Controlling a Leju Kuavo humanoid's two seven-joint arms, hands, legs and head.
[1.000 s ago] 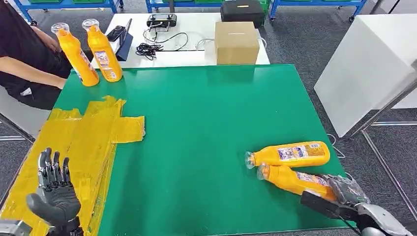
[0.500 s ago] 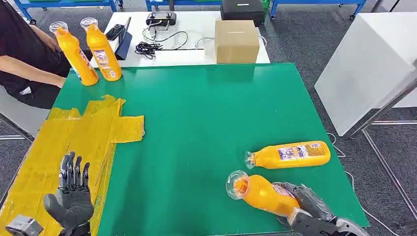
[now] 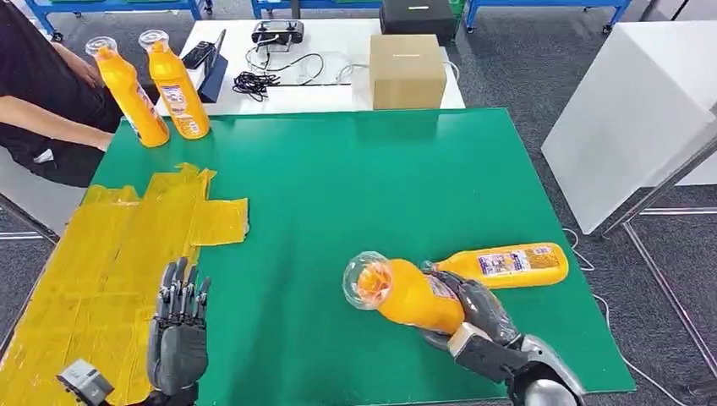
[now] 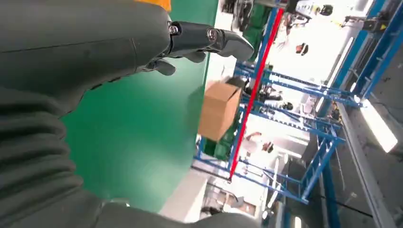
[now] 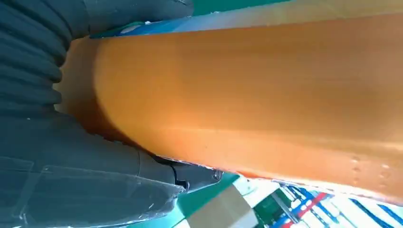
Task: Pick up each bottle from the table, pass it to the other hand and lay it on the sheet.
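The right hand [image 3: 473, 317] gripped an orange bottle [image 3: 404, 293] around its lower body, clear of the green worktop [image 3: 355, 186], cap end pointing toward the left hand [image 3: 179, 326], which hovered with fingers apart and nothing in it beside the yellow sheet [image 3: 110, 254]. The bottle looked like smooth, stiff plastic, probably light and slightly slippery; its free upper body near the neck seemed the best place for the receiving grasp. A second bottle [image 3: 507, 265] lay just behind.

Glossy orange plastic bottle [image 3: 406, 294] with a clear cap, matt green surface [image 3: 355, 194], crinkled shiny yellow sheet [image 3: 118, 245], plain brown cardboard box [image 3: 407, 70].
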